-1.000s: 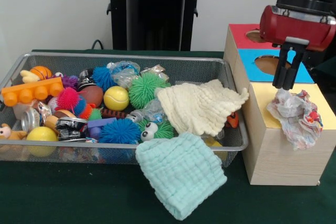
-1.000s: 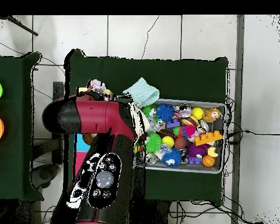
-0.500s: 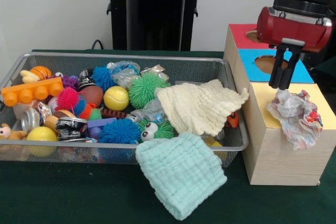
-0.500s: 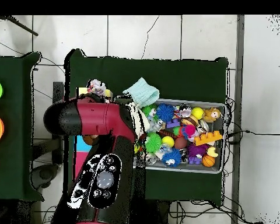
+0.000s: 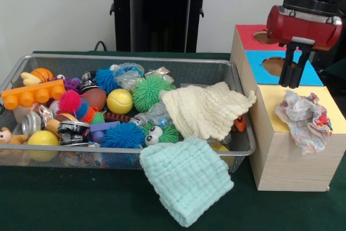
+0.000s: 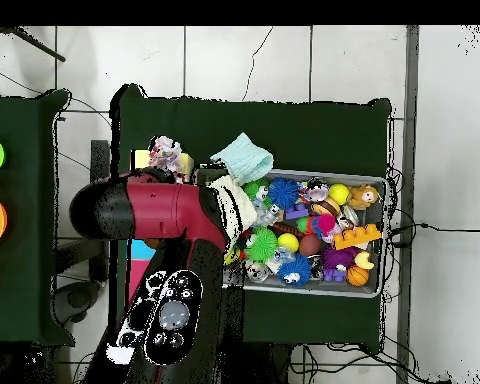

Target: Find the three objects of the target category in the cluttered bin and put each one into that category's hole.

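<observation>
Hanging empty and nearly closed, the gripper (image 5: 292, 84) is poised above the crumpled cloth (image 5: 304, 118); another cloth must be fetched.

cream knit cloth (image 5: 205, 111): in bin, right end | mint cloth (image 5: 186, 178): draped over bin's front rim | crumpled printed cloth (image 5: 304, 118): on box's yellow section

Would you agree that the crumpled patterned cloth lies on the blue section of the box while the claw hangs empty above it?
Not quite: in the front view the crumpled patterned cloth lies on the box's yellow section, not the blue one. The claw does hang empty above the box.
</observation>
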You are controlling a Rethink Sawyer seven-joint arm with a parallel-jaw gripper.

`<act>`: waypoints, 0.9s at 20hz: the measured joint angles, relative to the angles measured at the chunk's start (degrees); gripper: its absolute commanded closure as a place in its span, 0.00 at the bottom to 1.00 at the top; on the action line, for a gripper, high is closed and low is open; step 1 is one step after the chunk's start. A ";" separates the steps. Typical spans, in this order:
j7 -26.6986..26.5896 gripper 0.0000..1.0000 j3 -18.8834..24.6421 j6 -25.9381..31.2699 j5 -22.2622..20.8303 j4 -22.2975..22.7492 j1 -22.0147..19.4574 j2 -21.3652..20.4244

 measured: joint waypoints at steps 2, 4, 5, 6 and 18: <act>0.00 1.00 0.00 0.01 0.01 0.00 0.38 -0.21; 0.00 1.00 0.00 0.00 0.06 -0.01 0.74 -0.27; 0.00 1.00 0.01 0.01 0.06 0.00 1.00 -0.27; 0.00 1.00 0.00 0.01 0.08 0.01 1.12 -0.26; 0.00 1.00 0.00 0.01 0.21 0.00 2.39 0.25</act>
